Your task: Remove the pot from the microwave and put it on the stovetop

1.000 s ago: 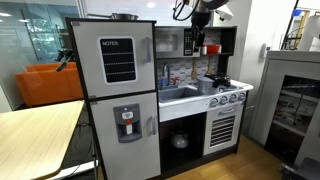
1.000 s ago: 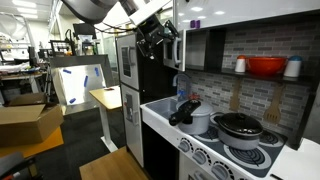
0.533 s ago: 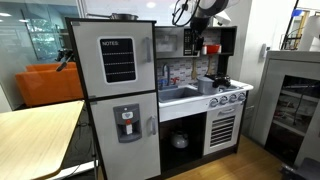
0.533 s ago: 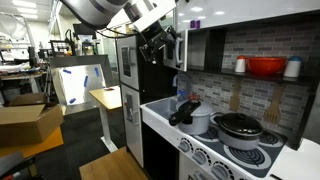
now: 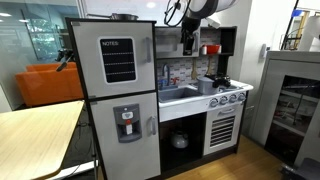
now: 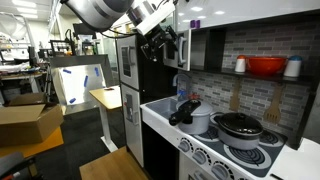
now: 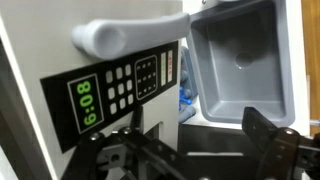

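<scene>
The microwave [image 6: 200, 45] sits above the counter with its door [image 6: 178, 45] swung open, and its inside looks dark. My gripper [image 6: 163, 42] is open and empty in front of the door; it also shows in an exterior view [image 5: 188, 40]. In the wrist view the open fingers [image 7: 200, 150] are just below the door's handle [image 7: 100, 38] and button panel [image 7: 130, 90]. A silvery pot [image 6: 198, 121] stands on the counter beside a dark pan [image 6: 238, 127]. The stovetop [image 6: 235, 155] with its knobs [image 5: 228, 97] lies below.
The tall grey fridge [image 5: 115, 90] stands next to the sink [image 5: 180, 94], which shows as a grey basin in the wrist view [image 7: 240, 60]. A red bowl [image 6: 265, 67] sits on the shelf beside the microwave. A grey cabinet [image 5: 295, 100] stands to the side.
My gripper has shifted sideways along the microwave front toward the fridge side, staying open. The pot and the pan have not moved.
</scene>
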Controlling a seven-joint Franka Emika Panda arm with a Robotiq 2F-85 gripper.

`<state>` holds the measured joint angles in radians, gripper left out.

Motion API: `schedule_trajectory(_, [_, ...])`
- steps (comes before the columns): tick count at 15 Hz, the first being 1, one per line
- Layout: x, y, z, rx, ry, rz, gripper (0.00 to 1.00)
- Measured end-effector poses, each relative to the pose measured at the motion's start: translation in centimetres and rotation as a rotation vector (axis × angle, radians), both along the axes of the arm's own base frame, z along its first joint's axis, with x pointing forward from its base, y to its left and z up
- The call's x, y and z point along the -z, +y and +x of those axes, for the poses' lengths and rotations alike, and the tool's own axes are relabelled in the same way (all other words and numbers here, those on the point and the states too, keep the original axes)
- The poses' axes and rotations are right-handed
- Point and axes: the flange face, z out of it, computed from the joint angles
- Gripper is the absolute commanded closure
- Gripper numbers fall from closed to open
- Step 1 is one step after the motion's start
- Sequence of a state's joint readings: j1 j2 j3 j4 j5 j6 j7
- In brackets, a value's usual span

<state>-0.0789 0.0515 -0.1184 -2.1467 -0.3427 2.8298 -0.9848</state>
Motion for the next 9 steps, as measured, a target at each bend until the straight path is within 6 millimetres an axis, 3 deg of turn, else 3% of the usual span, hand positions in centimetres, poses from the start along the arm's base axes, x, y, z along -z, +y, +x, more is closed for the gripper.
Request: schedule_trajectory(9, [0.6,-0.9,3.7,-0.022,-0.065,0.022,0.0])
